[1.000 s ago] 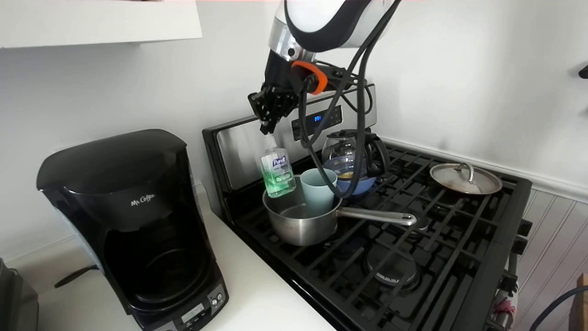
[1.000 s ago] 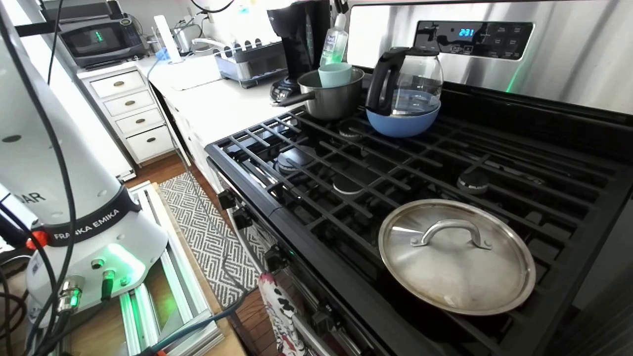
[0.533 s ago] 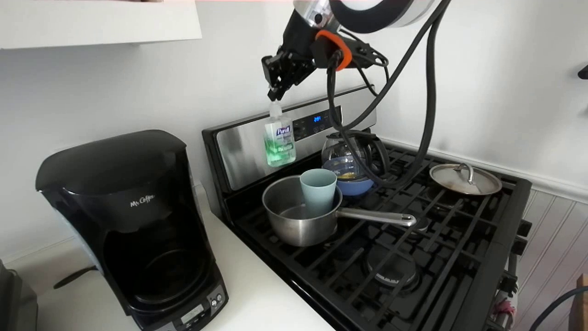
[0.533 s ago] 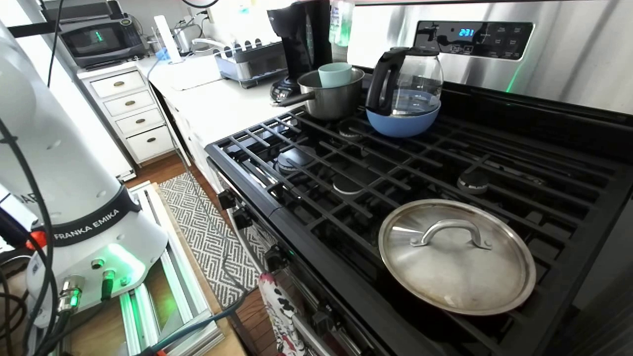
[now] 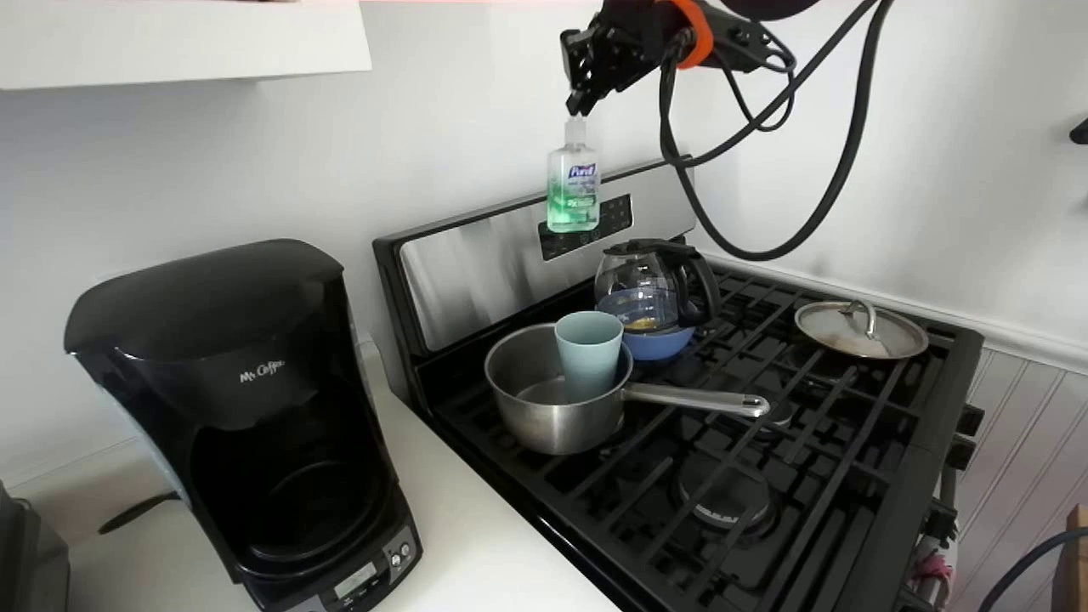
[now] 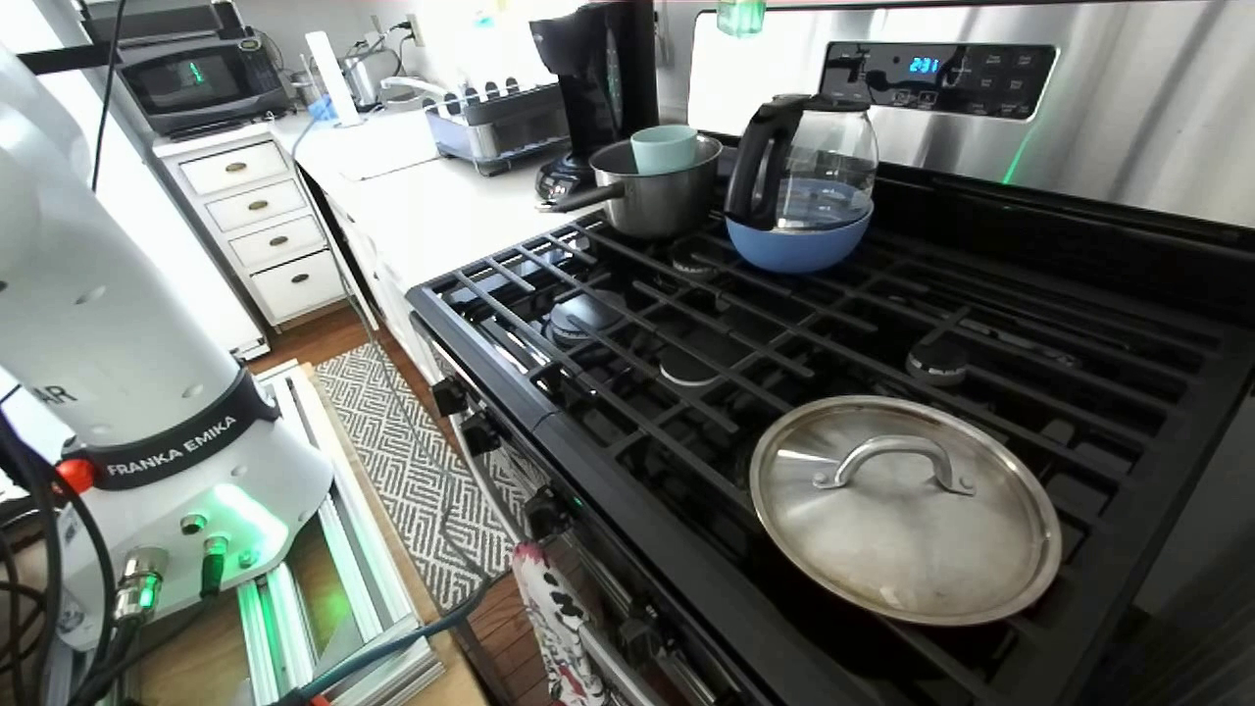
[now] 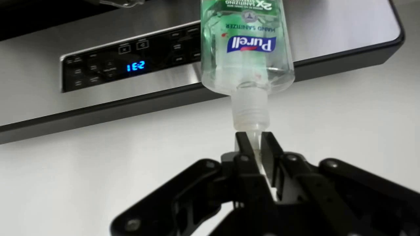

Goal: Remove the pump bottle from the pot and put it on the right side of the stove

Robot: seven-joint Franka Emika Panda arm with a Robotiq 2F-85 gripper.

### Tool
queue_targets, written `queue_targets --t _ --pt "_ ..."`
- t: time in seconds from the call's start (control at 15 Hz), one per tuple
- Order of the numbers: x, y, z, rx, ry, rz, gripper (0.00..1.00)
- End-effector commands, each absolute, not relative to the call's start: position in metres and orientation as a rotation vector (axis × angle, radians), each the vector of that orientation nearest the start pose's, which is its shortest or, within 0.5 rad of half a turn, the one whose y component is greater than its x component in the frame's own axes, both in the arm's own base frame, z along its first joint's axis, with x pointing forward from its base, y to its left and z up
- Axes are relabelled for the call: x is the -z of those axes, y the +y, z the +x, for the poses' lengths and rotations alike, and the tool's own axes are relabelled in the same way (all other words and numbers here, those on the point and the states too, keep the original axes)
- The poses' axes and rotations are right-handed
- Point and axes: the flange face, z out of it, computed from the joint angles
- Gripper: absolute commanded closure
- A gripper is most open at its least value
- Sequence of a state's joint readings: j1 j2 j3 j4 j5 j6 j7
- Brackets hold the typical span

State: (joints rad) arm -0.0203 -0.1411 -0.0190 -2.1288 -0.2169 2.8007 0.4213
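Observation:
The pump bottle [image 5: 573, 195], translucent with green at its base, hangs upright in the air in front of the back panel, above and behind the pot. Only its bottom shows at the top edge in an exterior view [image 6: 740, 18]. In the wrist view the bottle [image 7: 247, 62] appears upside down. My gripper [image 5: 579, 109] is shut on its pump top; the fingertips [image 7: 253, 137] close around the narrow stem above the cap. The steel pot [image 5: 557, 429] stands on the stove [image 5: 905, 459] at its back left, also visible in an exterior view [image 6: 677, 204].
A light blue cup [image 5: 589, 357] stands in the pot. A glass kettle [image 6: 833, 147] sits in a blue bowl [image 6: 799, 247] beside the pot. A steel lid [image 6: 902, 549] lies on the right grates. A coffee maker [image 5: 212, 340] stands left of the stove. Loose arm cables hang to the right of the kettle.
My gripper has lifted the pump bottle up out of the pot and carried it right along the back panel. The bottle has gone from tilted to upright. Pot and cup have not moved.

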Motion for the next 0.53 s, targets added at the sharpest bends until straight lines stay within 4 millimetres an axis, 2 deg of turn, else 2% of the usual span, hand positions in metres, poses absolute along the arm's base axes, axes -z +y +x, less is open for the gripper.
queue_targets --t 0.0,0.27,0.47 --pt "-0.579 -0.050 0.534 1.320 0.618 -2.811 0.97" --pt "-0.582 -0.096 0.508 1.371 0.889 -2.769 0.97" --pt "-0.575 -0.131 0.491 1.376 1.078 -2.729 0.97"
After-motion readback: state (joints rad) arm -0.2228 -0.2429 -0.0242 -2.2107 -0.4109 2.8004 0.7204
